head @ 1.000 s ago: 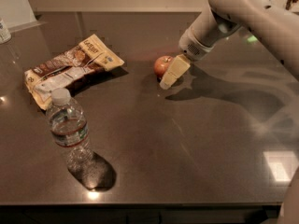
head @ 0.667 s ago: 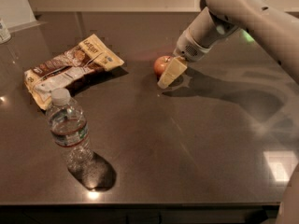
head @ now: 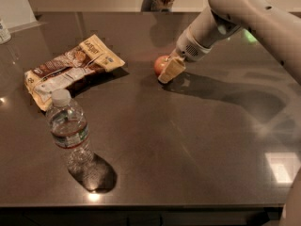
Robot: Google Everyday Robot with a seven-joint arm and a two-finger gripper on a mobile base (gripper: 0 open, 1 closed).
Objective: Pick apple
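Observation:
The apple (head: 160, 64) is small, round and red with yellowish patches. It rests on the dark table top (head: 188, 140) right of the snack bag. My gripper (head: 170, 69) reaches down from the upper right and sits at the apple's right side. One cream fingertip (head: 172, 71) lies against the apple's near right and hides part of it.
A snack bag (head: 70, 69) lies to the left of the apple. A clear water bottle (head: 69, 130) stands upright at the front left. The table's front edge runs along the bottom. A pale wall backs the table.
The gripper has shifted slightly toward the apple. The apple, bag and bottle have stayed in place.

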